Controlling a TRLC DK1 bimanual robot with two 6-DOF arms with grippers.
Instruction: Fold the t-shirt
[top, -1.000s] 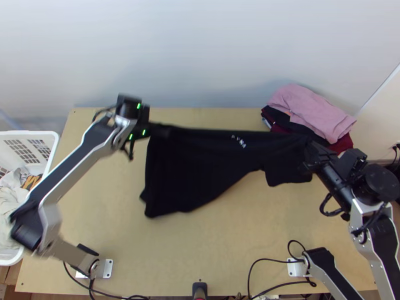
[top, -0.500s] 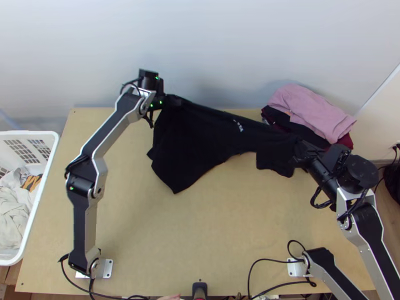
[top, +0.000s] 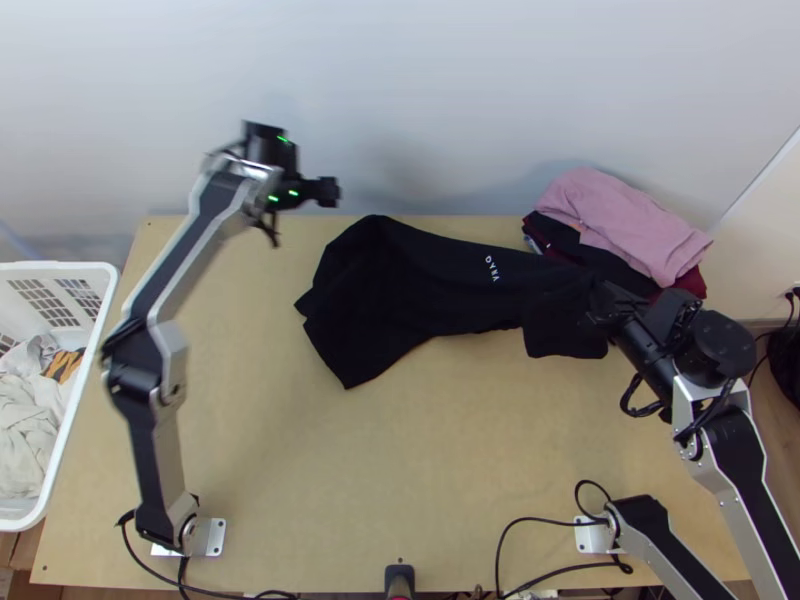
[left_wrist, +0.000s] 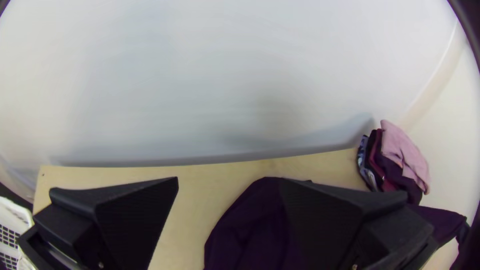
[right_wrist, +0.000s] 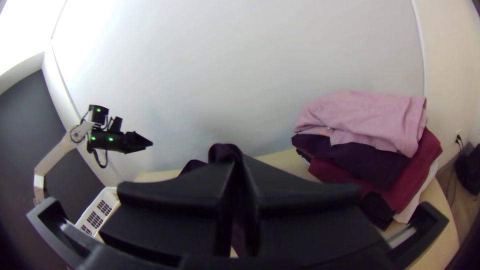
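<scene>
The black shirt (top: 400, 290) lies across the far half of the table (top: 400, 480), unevenly spread, its left part loose and rumpled, with a rounded edge by the table's far side and a pointed corner towards the near side. From there it runs rightwards, white lettering (top: 492, 268) on its upper face, and draws together at the right pincer (top: 598, 302). A squarish flap (top: 565, 335) of it lies to the near side of that gathered end. The right pincer is closed on the cloth; in the right wrist view the two fingers stand close together with a dark strip of shirt caught between them. The left pincer (top: 328, 192) is open, apart from the shirt, up near the table's far edge, and in its own wrist view the fingers are spread wide, with pale wood and some of the shirt visible between them. At the far right corner sits a pile (top: 690, 288) of folded clothes, dark red and black ones under a pink piece (top: 620, 225), near the shirt's right end; I can't tell whether they touch. Just beside the table's left edge stands a white basket (top: 85, 400) with pale clothes (top: 30, 430) in it.
</scene>
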